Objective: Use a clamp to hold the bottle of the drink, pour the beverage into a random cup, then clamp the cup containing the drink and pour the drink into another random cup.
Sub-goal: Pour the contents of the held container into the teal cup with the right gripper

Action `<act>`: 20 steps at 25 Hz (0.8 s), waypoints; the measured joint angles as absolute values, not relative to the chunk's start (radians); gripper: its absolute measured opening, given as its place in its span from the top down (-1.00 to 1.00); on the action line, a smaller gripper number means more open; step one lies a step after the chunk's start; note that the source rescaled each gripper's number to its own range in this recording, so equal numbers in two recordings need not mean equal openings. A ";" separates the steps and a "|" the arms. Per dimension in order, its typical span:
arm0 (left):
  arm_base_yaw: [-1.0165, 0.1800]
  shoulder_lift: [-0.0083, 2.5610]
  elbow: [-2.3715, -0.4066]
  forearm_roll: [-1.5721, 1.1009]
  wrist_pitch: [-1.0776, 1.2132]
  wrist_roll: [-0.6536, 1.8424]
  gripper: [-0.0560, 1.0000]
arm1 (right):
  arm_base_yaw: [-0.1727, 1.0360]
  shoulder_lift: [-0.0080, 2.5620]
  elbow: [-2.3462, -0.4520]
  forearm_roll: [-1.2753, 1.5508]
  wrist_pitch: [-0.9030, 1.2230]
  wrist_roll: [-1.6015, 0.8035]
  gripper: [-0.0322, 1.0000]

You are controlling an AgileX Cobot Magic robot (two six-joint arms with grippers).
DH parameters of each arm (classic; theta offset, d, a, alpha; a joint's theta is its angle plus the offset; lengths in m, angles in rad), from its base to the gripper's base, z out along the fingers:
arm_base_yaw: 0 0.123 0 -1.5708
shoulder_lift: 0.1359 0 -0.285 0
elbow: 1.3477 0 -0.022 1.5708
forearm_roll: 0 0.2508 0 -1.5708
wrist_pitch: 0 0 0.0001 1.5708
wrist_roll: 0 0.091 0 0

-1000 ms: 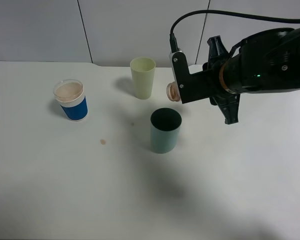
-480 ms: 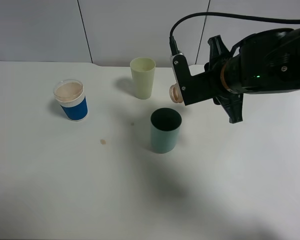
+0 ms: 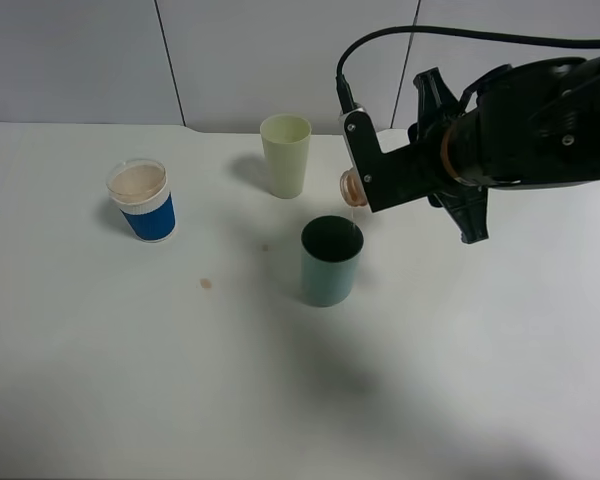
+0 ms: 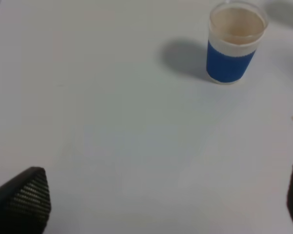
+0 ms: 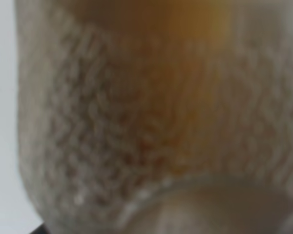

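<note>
Teal cup (image 3: pixel 330 262), landmark: matte, smooth-walled, slightly tapered cylinder with a dark inside, upright on the plain white table (image 3: pixel 130 380). Right gripper (image 3: pixel 365 185), a black blocky housing with black jaws on a thick black arm, sits just above the teal cup and to its right. A glossy black cable (image 3: pixel 430 32) loops up from it. Its jaws are clamped on the bottle of the drink (image 3: pixel 349 186). The bottle lies tipped roughly sideways, and its round, wide pinkish mouth is just over the teal cup's far right rim. Cannot tell whether liquid is falling. In the right wrist view the bottle (image 5: pixel 146 122) fills the frame, blurred: translucent whitish plastic with a bumpy, grainy surface and an amber-brown tint showing through. Pale yellow-green cup (image 3: pixel 285 155), tall, smooth and tapered, stands upright behind the teal cup, slightly left and apart from it. Blue cup (image 3: pixel 145 200) stands well left of the teal cup: short, with a blue lower body, white band, clear rim and brownish inside. A small brown spot (image 3: pixel 206 283) lies left of the teal cup, near it. Left gripper (image 4: pixel 161 200) appears only in its wrist view, jaws wide apart and holding nothing. Its black fingertips (image 4: pixel 27 197) have a woven texture. They are over bare table, with the blue cup (image 4: pixel 234 46) ahead and clear of them.
</note>
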State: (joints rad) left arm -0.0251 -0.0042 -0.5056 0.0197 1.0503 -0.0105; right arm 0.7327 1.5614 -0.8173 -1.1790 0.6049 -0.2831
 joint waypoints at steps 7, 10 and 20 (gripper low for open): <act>-0.025 -0.004 -0.506 0.020 1.050 -0.011 -0.88 | 0.738 1.578 -0.818 -1.193 0.612 -0.290 0.90; -0.025 -0.004 -0.506 0.020 1.050 -0.011 -0.88 | 0.746 1.581 -0.818 -1.199 0.613 -0.290 0.90; -0.025 -0.004 -0.506 0.020 1.050 -0.011 -0.88 | 0.769 1.581 -0.818 -1.227 0.635 -0.294 0.93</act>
State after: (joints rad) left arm -0.0251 -0.0042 -0.5056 0.0197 1.0503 -0.0105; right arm 0.7690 1.5811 -0.8181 -1.2271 0.6354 -0.2937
